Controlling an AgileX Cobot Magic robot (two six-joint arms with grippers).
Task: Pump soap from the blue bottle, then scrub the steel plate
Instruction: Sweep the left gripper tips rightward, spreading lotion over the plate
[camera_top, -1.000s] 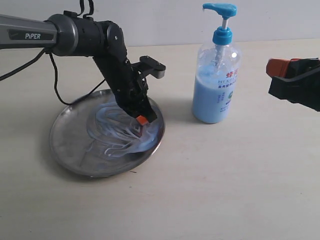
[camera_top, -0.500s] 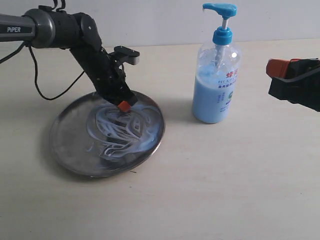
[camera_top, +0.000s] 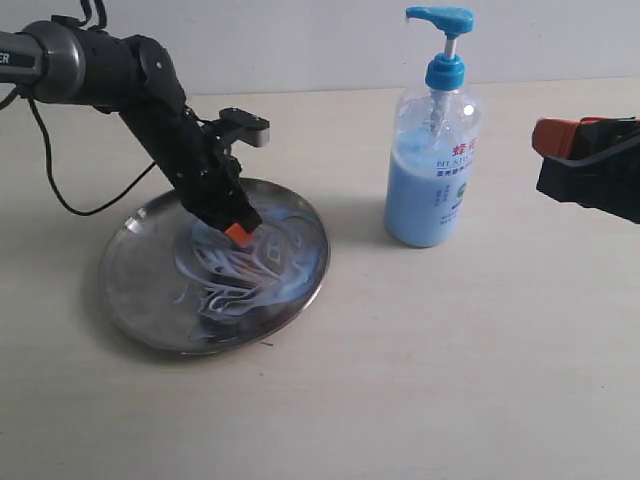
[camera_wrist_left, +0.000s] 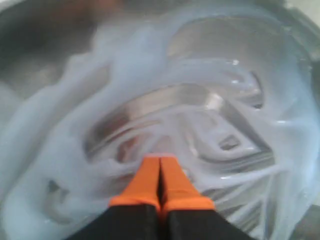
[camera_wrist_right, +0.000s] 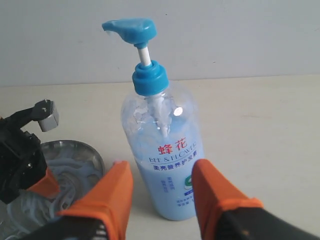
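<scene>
My left gripper (camera_top: 238, 232) has its orange fingers pressed tight together with nothing visible between them, tips down in the soap (camera_top: 250, 270) near the middle of the plate (camera_top: 125, 285). The right gripper (camera_wrist_right: 160, 167) hangs well clear of the bottle (camera_top: 432, 170), its fingers spread and empty.

The plate lies flat on the table (camera_top: 450, 380), to the left of the bottle. It looks thin and light, and slick with that film, so I expect it to skate or tip if I lean on the rim. I would keep the pressure near the centre.

The bottle stands upright, well over half full of pale blue soap (bottom-heavy, I judge, so fairly steady). I would hold it around the body below the collar, or press the pump head (camera_wrist_right: 129, 29) from above.
</scene>
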